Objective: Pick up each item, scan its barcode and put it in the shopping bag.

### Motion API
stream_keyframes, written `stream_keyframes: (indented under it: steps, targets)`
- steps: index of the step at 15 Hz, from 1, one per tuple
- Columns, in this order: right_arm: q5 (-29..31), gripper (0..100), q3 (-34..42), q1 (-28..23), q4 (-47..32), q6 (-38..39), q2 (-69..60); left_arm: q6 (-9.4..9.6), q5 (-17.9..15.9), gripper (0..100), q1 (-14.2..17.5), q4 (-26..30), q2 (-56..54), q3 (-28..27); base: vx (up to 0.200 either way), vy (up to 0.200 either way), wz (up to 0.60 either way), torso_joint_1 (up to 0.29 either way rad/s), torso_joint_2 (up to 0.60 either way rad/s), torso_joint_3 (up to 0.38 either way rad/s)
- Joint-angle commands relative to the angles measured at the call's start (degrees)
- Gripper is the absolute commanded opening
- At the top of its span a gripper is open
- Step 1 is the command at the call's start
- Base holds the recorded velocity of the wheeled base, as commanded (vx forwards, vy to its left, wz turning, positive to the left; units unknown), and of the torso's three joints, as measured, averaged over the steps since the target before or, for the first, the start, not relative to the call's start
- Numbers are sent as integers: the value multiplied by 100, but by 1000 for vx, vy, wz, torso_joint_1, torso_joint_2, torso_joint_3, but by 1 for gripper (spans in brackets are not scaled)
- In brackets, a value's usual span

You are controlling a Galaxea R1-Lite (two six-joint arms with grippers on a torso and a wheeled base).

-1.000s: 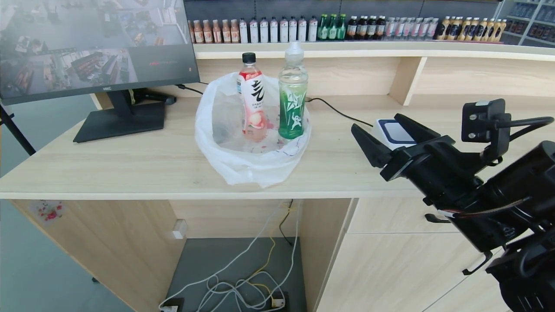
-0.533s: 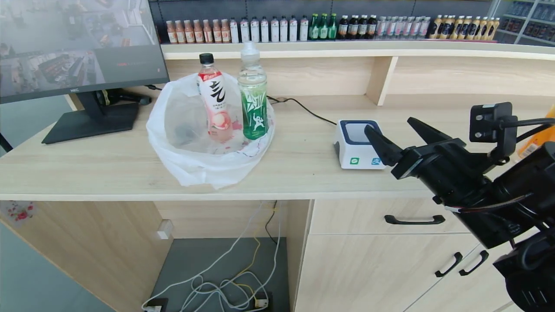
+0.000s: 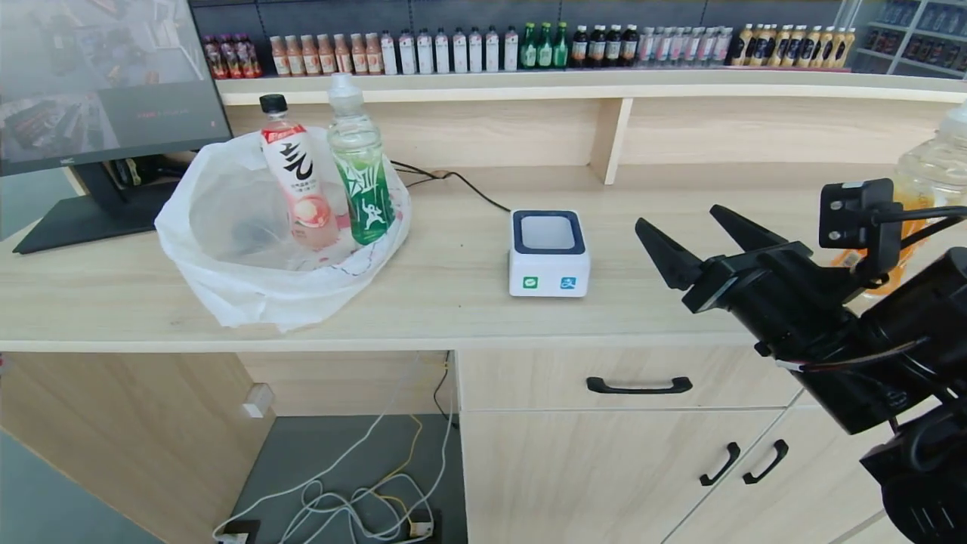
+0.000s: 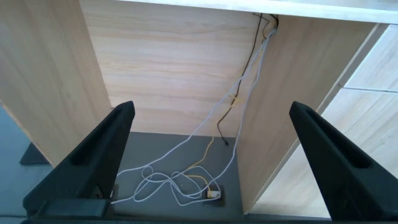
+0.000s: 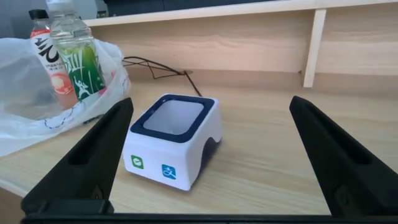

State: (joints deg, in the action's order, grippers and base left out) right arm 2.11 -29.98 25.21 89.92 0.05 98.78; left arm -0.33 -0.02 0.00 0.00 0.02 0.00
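A long counter (image 3: 453, 310) of pale, matt wood grain runs across the shop. A raised ledge of the same wood stands along its back, and behind that a dark shelf (image 3: 483, 47) carries a row of small drink bottles. Under the top are flat-fronted drawers (image 3: 638, 431) with curved black handles, beside an open kneehole.

The right gripper (image 3: 676, 214) hangs low over the counter top. Its arm comes in from the robot's right, and its two black, wedge-shaped fingers are spread wide with nothing between them. Ahead of these jaws and a little to their left sits the scanner (image 3: 548, 253), a rounded white cube with a dark blue rim around its pale window, apart from both fingertips. Well beyond it, farther left of the jaws, the thin, crumpled white plastic bag (image 3: 249, 291) sits open on the counter. Two bottles stand upright and side by side in it, a pink bottle (image 3: 296, 185) with a black cap and a green bottle (image 3: 361, 177) with a clear cap. Past the bag stands a dark monitor (image 3: 91, 75). Behind the jaws, at the wrist's right, a clear yellow bottle (image 3: 933, 170) stands on the counter, partly hidden by the arm.

The left gripper (image 4: 208, 109) is held low, facing the kneehole. Its black jaws are also wide apart and empty. Loose white, yellow and black cables (image 4: 186, 180) lie on the grey floor beyond them.
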Motion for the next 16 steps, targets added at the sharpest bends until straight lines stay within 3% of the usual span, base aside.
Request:
stream_keyframes:
  steps: [1,6,10,16]
  targets:
    - [0,100,1,1,8,4,18,-2,2,100,0,0,-2,0,0,-200,0,2,2,-2]
    - [0,100,45,37,8,4,-25,-2,2,100,0,0,-2,0,0,-200,0,5,2,2]
    - [0,100,1345,450,8,-66,-1107,-2,2,100,0,0,-2,0,0,-200,0,-1,2,2]
    - [0,100,1653,353,8,-66,-1326,-2,2,100,0,0,-2,0,0,-200,0,3,3,1]
